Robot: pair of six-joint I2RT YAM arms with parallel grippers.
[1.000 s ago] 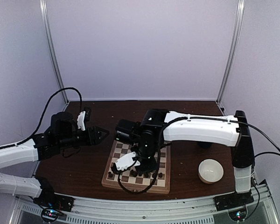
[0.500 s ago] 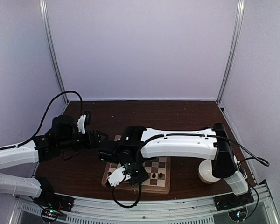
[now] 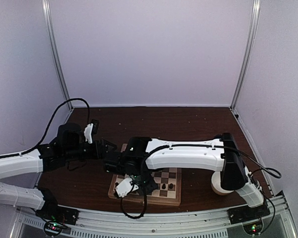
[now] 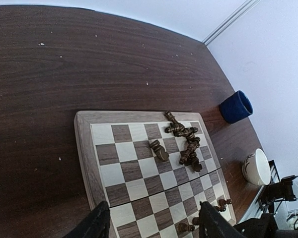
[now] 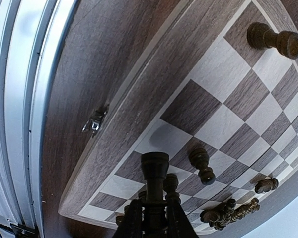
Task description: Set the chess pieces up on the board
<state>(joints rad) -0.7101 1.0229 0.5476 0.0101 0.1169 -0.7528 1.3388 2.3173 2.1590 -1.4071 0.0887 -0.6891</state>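
Left pincer [image 4: 154, 212] parted, right pincer [image 5: 156, 212] clamped on a chess piece [image 5: 155, 171]

Left gripper [image 4: 154, 229] is seen spread wide, nothing held, above the board [image 4: 134, 168]. Toppled chess pieces [image 4: 185, 141] are heaped on it. Blue cup [image 4: 236, 106] and white bowl [image 4: 256, 167] are noted off-board.
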